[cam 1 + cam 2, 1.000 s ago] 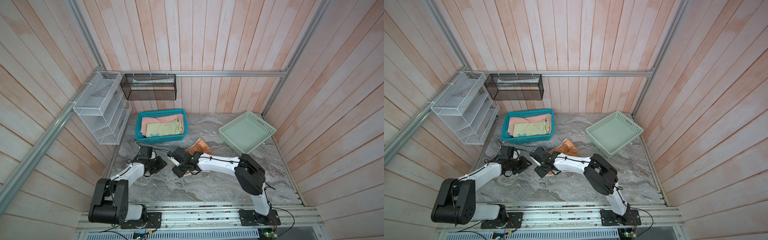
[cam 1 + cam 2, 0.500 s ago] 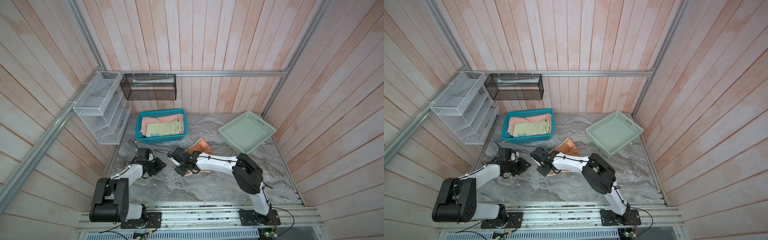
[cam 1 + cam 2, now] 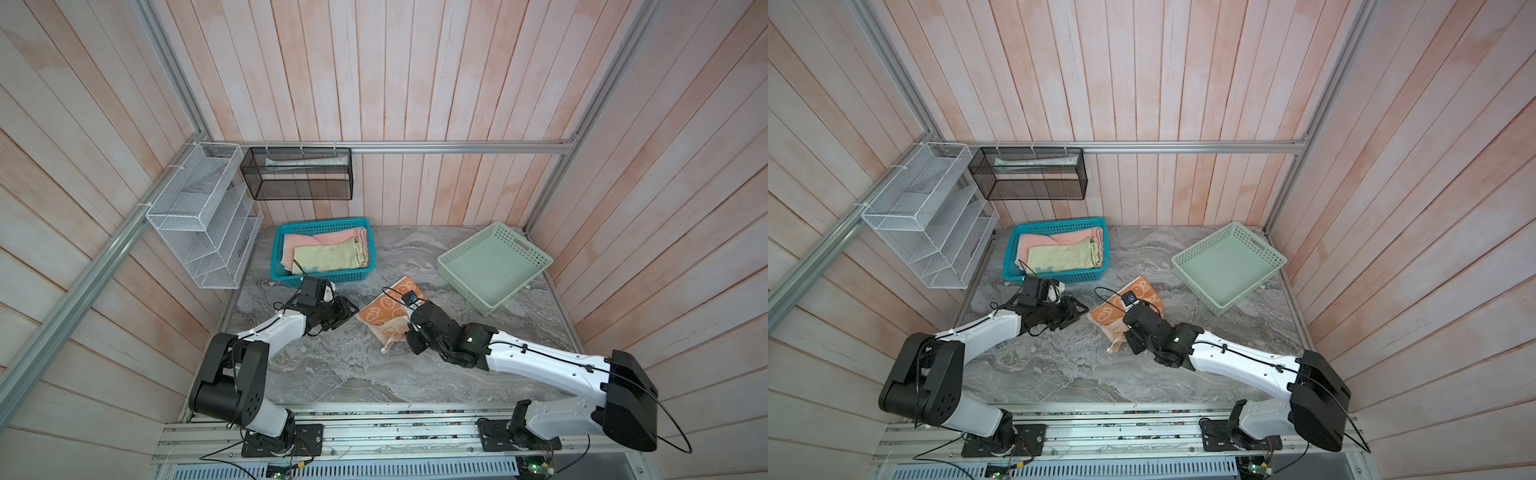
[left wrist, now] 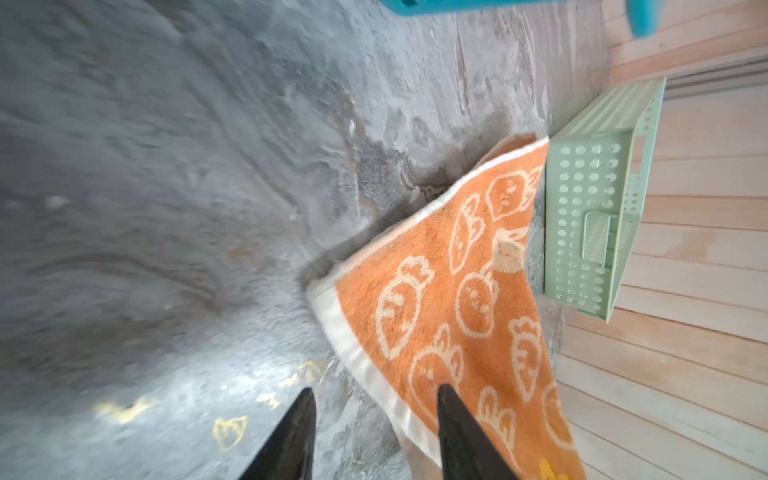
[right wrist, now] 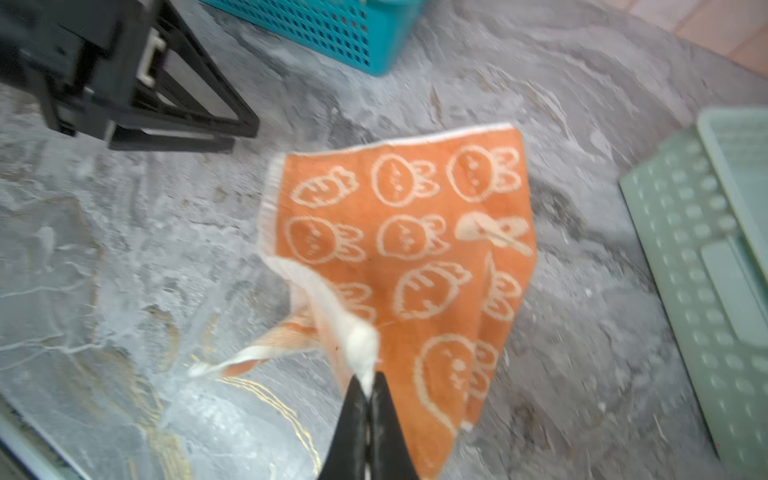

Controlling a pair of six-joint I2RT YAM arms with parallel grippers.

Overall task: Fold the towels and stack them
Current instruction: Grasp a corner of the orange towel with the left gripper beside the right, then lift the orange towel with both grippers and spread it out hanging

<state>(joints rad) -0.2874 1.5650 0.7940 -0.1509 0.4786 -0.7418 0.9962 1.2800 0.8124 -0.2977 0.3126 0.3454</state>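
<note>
right gripper [image 5: 368, 384] just pinched a corner of the orange rabbit-print terry towel [image 5: 415, 232] — left gripper [image 4: 376, 388] spread, empty; folding can begin.

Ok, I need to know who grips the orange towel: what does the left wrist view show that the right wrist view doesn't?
Left wrist only: no gripper; both views show the left end effector, open and empty, its tips at the white border of the orange towel. Right wrist only: the right end effector shut on a corner of that towel. Both also: the towel, the teal basket, the green tray.
</note>
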